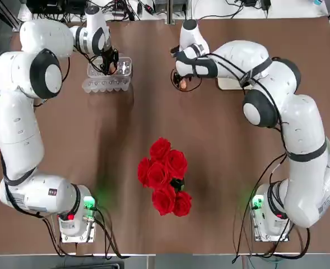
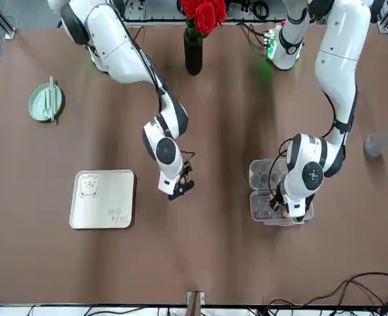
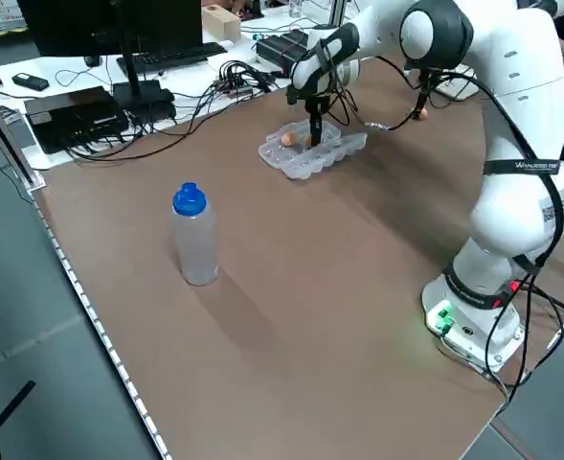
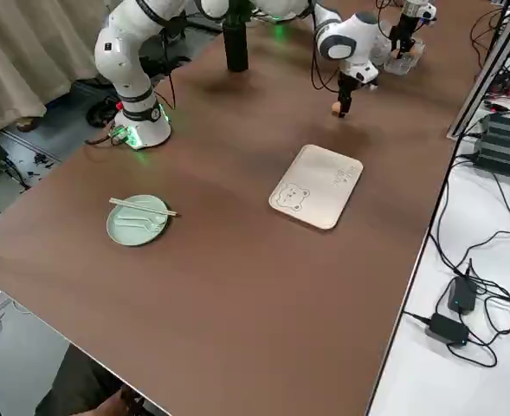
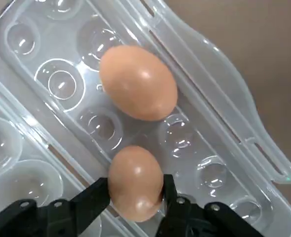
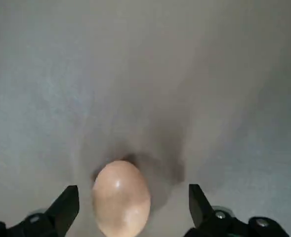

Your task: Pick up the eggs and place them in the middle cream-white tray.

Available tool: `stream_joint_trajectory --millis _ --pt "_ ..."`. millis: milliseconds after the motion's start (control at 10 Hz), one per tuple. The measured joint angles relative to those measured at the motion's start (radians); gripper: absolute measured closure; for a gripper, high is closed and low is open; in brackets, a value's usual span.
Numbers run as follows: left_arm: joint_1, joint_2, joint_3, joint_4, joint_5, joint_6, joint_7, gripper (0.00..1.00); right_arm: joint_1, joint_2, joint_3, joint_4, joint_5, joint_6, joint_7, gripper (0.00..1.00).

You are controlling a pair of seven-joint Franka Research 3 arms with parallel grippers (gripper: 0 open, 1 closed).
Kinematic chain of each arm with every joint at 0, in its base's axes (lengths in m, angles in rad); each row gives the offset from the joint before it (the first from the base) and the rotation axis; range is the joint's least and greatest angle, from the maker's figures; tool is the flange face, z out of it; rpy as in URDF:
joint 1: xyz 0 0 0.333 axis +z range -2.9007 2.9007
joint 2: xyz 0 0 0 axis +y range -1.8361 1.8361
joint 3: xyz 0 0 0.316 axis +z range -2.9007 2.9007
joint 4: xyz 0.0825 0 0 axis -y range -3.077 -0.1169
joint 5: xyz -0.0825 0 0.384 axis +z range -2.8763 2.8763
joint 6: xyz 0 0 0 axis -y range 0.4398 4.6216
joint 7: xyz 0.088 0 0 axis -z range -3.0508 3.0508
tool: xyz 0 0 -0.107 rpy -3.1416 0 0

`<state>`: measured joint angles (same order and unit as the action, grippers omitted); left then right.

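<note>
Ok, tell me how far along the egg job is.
Nothing looks delivered: the cream-white tray holds no eggs. In hand, the left gripper has closed on one egg at the clear carton, and the open right gripper is around another egg outside the carton. Left to do: bring both over, plus the egg lying in the carton.

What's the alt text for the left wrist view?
The left gripper's jaws close on an egg at the clear carton. A second egg rests in the carton beyond it, among several unfilled cups, with brown table past the carton's edge.
</note>
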<state>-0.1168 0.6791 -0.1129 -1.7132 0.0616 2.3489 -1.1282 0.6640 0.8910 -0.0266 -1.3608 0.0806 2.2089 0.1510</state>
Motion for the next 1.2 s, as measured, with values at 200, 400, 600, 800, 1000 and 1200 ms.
stream_joint_trajectory --millis 200,400,600,800,1000,1200 --pt "0.001 -0.006 0.000 0.008 0.000 -0.011 0.000 0.50 0.003 0.004 -0.001 0.000 -0.016 0.000 0.025 0.11" --pt "0.001 -0.056 -0.001 0.025 0.000 -0.081 0.001 0.50 0.004 0.004 -0.001 0.001 -0.030 0.000 0.068 0.24" --pt "-0.005 -0.122 -0.010 0.030 0.000 -0.117 0.004 0.50 0.005 0.004 -0.001 0.003 -0.031 0.000 0.084 0.31" --pt "-0.009 -0.154 -0.049 0.043 0.000 -0.119 0.002 0.50 0.008 0.004 -0.001 0.004 -0.032 -0.001 0.088 0.36" --pt "-0.013 -0.155 -0.070 0.060 0.000 -0.119 -0.002 0.50 0.013 0.004 -0.001 0.004 -0.032 -0.003 0.092 0.45" --pt "-0.012 -0.155 -0.071 0.068 0.000 -0.119 -0.002 0.50 0.013 0.004 -0.005 0.007 -0.033 -0.024 0.094 0.51"
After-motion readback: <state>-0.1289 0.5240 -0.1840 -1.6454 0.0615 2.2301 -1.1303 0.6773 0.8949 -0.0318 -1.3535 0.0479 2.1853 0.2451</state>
